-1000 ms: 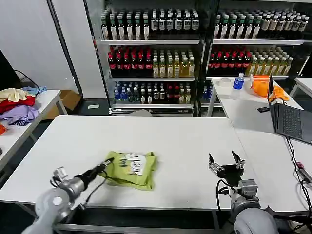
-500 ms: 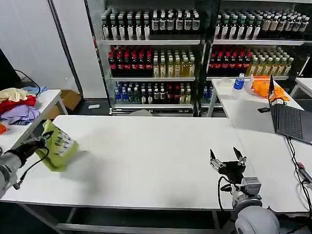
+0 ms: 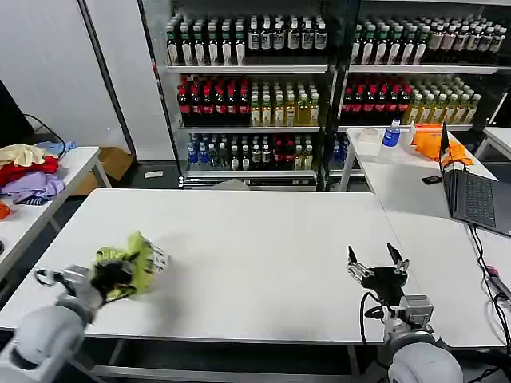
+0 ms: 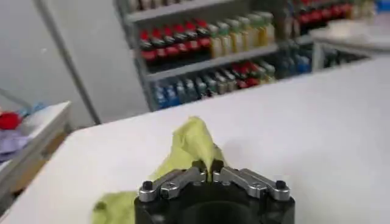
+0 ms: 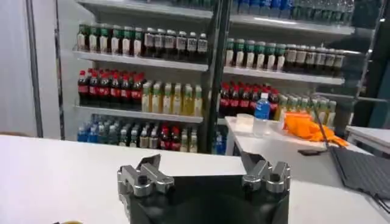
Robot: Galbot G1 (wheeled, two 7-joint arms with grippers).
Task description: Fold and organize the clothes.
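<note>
- Head view: the lime T-shirt [image 3: 132, 271] is bunched at the white tabletop's [image 3: 255, 247] left front edge, clamped by the left tool [image 3: 112, 275]; the right tool [image 3: 378, 270] is held spread, empty.
- Left wrist view: fingers [image 4: 198, 172] are pinched on the shirt.
- Right wrist view: fingers [image 5: 148, 165] are seen parted.

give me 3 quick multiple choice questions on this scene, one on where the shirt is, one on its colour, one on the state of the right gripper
1. Where is the T-shirt?
A. near the white table's left front edge
B. on the laptop
C. on a drinks shelf

2. What colour is the T-shirt?
A. red
B. lime green
C. purple

3. How is the right gripper?
A. shut on the shirt
B. shut on a bottle
C. open, holding nothing

Answers: 1 A, the head view shows it bunched at the table's left front, in the left gripper. 2 B, the cloth is lime in both views. 3 C, its fingers stand spread above the table at the right.
</note>
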